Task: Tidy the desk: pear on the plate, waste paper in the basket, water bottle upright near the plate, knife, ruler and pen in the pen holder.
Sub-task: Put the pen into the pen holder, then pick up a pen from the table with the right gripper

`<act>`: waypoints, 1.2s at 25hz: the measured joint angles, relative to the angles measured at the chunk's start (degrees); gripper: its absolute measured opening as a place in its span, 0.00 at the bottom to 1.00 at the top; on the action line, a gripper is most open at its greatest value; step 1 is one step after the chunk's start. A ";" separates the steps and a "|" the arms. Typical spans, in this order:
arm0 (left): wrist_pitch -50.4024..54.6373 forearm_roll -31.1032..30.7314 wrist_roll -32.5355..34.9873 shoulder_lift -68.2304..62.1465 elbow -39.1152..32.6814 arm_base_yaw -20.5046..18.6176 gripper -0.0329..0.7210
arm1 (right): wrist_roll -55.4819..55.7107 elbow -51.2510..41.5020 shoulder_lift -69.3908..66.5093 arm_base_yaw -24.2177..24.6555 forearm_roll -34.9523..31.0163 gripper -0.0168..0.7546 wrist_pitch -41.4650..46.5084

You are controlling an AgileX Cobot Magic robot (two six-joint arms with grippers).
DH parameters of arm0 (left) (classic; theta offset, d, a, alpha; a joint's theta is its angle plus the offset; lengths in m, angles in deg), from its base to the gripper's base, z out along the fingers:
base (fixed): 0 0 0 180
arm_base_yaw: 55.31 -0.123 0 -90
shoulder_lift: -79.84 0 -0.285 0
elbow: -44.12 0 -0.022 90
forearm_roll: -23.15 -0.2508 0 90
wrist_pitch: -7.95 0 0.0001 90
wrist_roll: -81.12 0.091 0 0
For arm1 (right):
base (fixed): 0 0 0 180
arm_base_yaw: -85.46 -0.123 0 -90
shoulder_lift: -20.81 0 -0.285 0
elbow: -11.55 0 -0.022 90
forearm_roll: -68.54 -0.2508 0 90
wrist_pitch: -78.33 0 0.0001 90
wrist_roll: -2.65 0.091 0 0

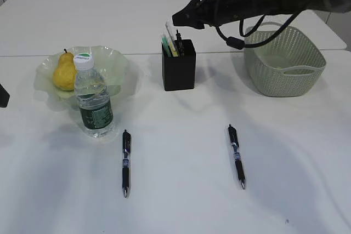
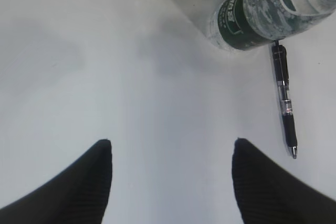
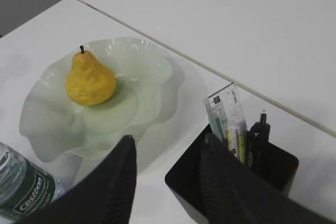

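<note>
Black pens, near edge: two still lie flat on the tabletop (image 1: 181,201), the left pen (image 1: 125,163) just ahead of the water bottle (image 1: 93,102), the right pen (image 1: 236,155) out in open room.
Left hand (image 2: 172,153): high over bare tabletop, jaws apart and empty; your clearest approach is to the left pen.
Bottle risk: upright, just in front of the plate (image 1: 118,67); sweep wide at that pen and you could tip it.
Pear (image 1: 64,71): on the plate, done.
Right hand (image 3: 168,153): above the pen holder (image 1: 179,72), jaws part open, nothing held.
Holder risk: ruler (image 3: 227,114) and pens stick out; drop too low and you may snag them.
Basket (image 1: 285,61): far right, contents unclear.
Room: wide and free mid-tabletop.
</note>
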 joint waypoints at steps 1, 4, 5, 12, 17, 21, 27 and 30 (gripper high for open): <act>0.00 0.00 0.00 0.00 0.00 0.00 0.71 | 2.30 0.00 0.92 0.00 2.40 0.41 0.13; 0.00 0.00 0.00 0.00 0.00 0.00 0.71 | 9.88 0.00 3.49 0.00 10.12 0.41 1.03; 0.00 0.00 0.00 0.00 0.00 0.00 0.71 | 12.99 0.00 4.39 0.00 12.78 0.41 1.31; 0.09 0.35 0.00 0.00 0.00 0.00 0.71 | 29.12 0.00 9.39 0.00 30.11 0.41 6.11; 0.09 0.35 0.00 0.00 0.00 0.00 0.71 | 41.47 0.00 11.94 -0.36 43.25 0.41 13.94; 0.09 0.35 0.00 0.00 0.00 0.00 0.71 | 48.50 0.00 13.27 -1.63 50.40 0.41 18.89; 0.09 0.35 0.00 0.00 0.00 0.00 0.71 | 56.89 0.00 13.79 -5.55 57.24 0.41 24.64; 0.09 0.35 0.00 0.00 0.00 0.00 0.71 | 61.20 0.00 13.90 -7.55 62.20 0.41 27.10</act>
